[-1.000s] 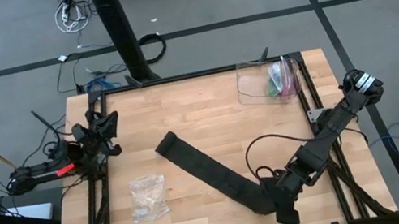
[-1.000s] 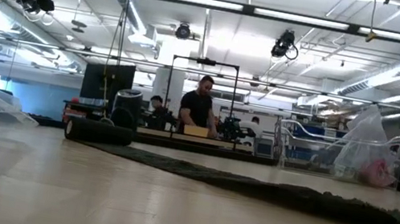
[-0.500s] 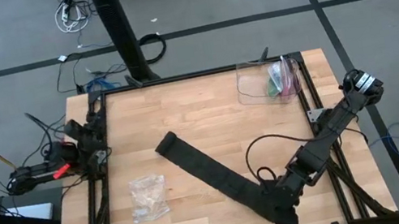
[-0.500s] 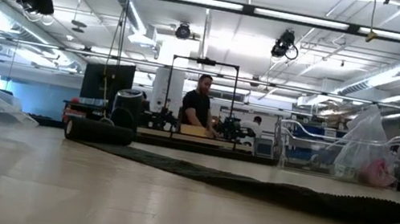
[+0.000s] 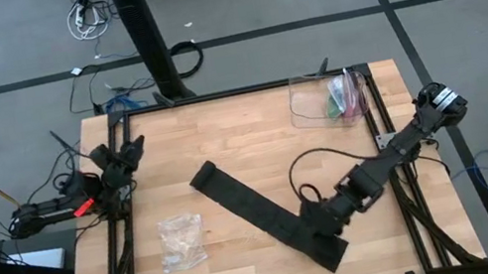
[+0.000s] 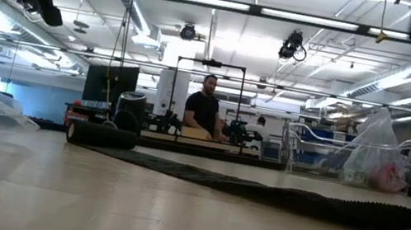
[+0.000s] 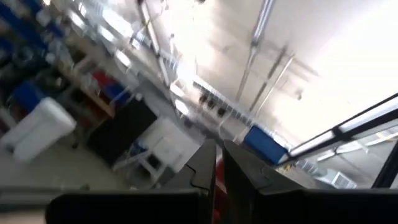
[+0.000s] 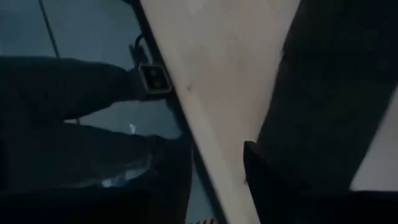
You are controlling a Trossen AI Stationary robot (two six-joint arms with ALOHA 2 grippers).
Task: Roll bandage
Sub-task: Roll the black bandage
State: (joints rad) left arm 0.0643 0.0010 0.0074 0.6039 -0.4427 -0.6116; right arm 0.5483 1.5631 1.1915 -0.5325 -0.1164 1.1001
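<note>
Bandage (image 5: 263, 216) diagonally across table (image 5: 252, 125), plastic bag (image 5: 182, 242) to its left.

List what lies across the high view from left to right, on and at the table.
Left gripper, over the table's left edge → small clear plastic bag → bandage, a flat dark strip running diagonally → right gripper, over the strip's near end → clear container at the far right corner.

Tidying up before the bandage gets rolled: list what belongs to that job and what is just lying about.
Belongs to the job:
- bandage, laid flat across the table
- right end effector, over the bandage's near end

Just lying about:
- small clear plastic bag
- clear bin at the far right corner
</note>
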